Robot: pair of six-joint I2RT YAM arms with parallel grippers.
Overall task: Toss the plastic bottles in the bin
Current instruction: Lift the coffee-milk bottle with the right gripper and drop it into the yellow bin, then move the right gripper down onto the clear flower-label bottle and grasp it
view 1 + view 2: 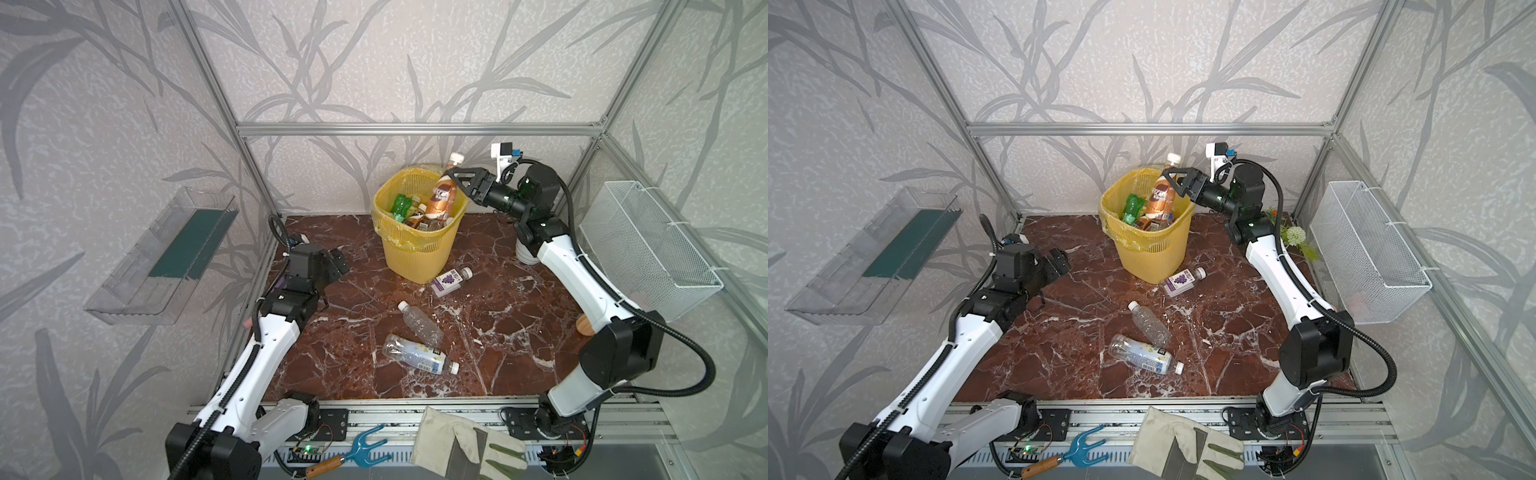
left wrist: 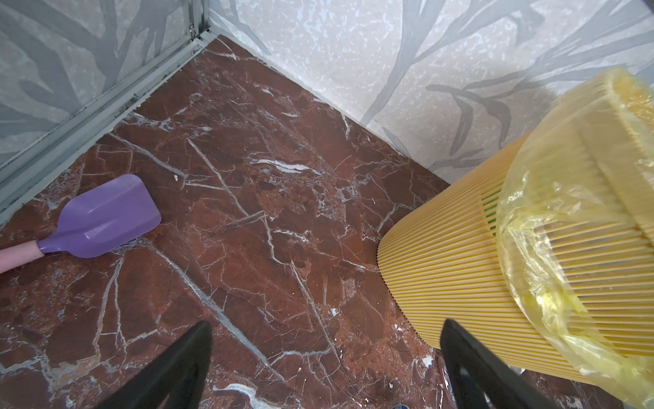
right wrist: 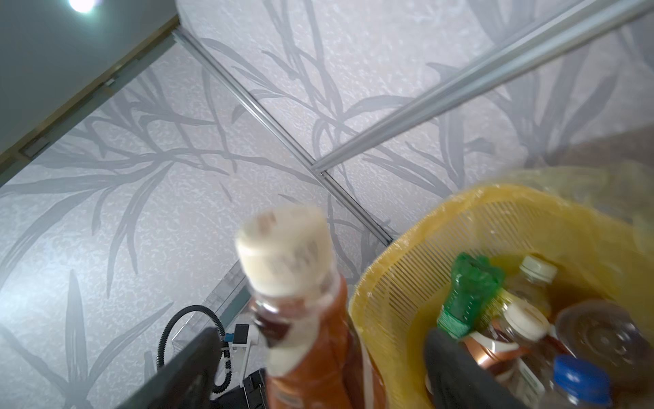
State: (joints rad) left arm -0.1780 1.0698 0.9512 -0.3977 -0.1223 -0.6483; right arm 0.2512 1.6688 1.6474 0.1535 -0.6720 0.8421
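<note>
right gripper point(image 3: 320, 340): fingers spread wide above the bin's rim, clamping nothing.
brown bottle point(image 1: 444, 198): stands tilted between those fingers. The right wrist view shows a gap on either side. Its pale cap point(image 1: 456, 158) pokes above the rim, and its base sits among the bottles already inside.
bin point(image 1: 415, 257): yellow, lined with a bag, directly beneath the right gripper. It is ahead of the left gripper and well apart from it. A green bottle point(image 1: 401, 206) and several others lie inside.
left gripper point(image 2: 327, 329): fingers apart and empty, well above the table point(image 1: 340, 332).
purple-label bottle point(image 1: 450, 281): on its side just beside the bin's foot, below the right gripper.
clear bottle point(image 1: 419, 324): flat on the table, between the two grippers and nearer the arms' bases, well apart from both.
white-label bottle point(image 1: 417, 355): flat against the clear bottle's end, farther still from both grippers.
scoop point(image 2: 106, 216): purple, on the table to the left of the left gripper, apart from it.
</note>
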